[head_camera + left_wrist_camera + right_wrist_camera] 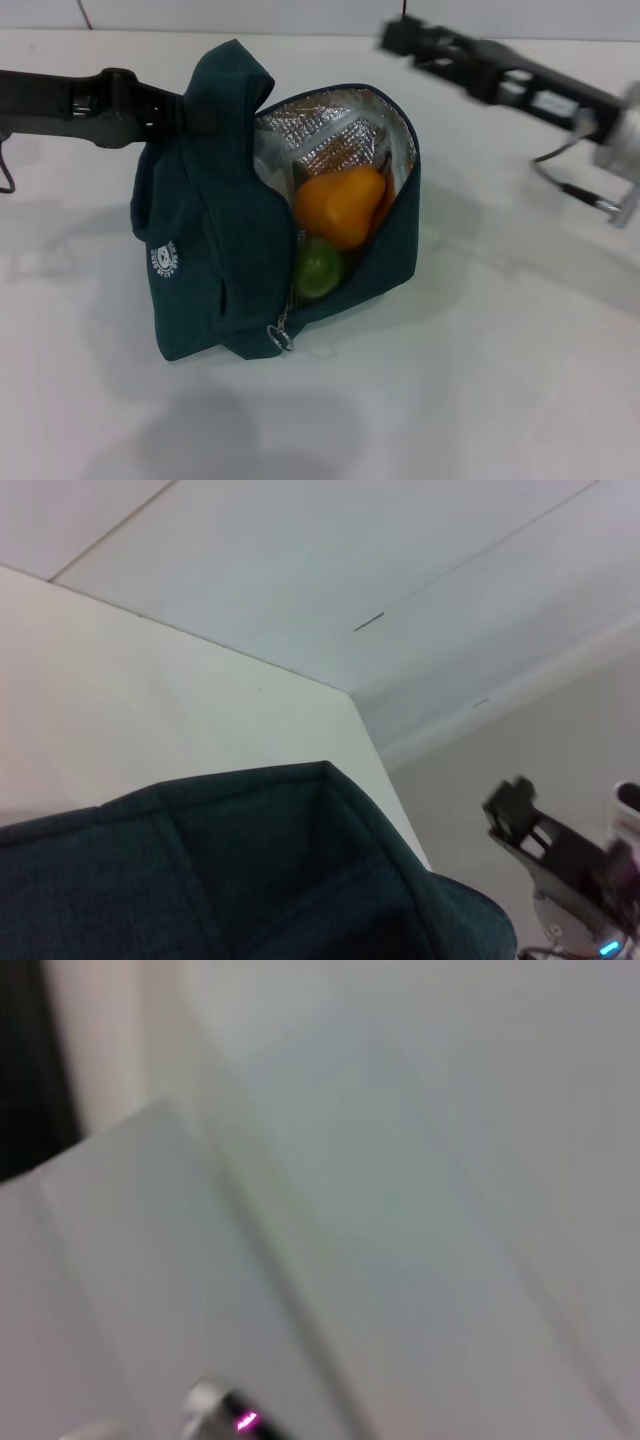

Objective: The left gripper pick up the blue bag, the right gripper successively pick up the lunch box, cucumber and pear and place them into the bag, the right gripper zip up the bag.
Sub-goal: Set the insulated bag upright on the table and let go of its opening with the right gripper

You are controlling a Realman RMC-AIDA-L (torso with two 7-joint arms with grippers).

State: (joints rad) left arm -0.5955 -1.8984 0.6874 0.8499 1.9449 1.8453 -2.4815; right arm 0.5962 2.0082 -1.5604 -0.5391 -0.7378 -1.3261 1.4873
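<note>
The blue bag [215, 250] stands open in the middle of the table, its silver foil lining showing. Inside it lies the orange pear [340, 205], with the green end of the cucumber [317, 268] just below it. The lunch box is hidden. My left gripper [200, 120] reaches in from the left and is shut on the bag's raised upper edge, with its tips buried in the fabric. The left wrist view shows that teal fabric [250, 870] close up. My right gripper [400, 36] hovers above and behind the bag's right side, apart from it, and also shows as the right gripper [512, 805] in the left wrist view.
The zipper's ring pull [281, 338] hangs at the bag's front lower corner. A round white logo [163, 258] marks its left side. The white table [480, 380] spreads around the bag, and a wall runs behind its far edge.
</note>
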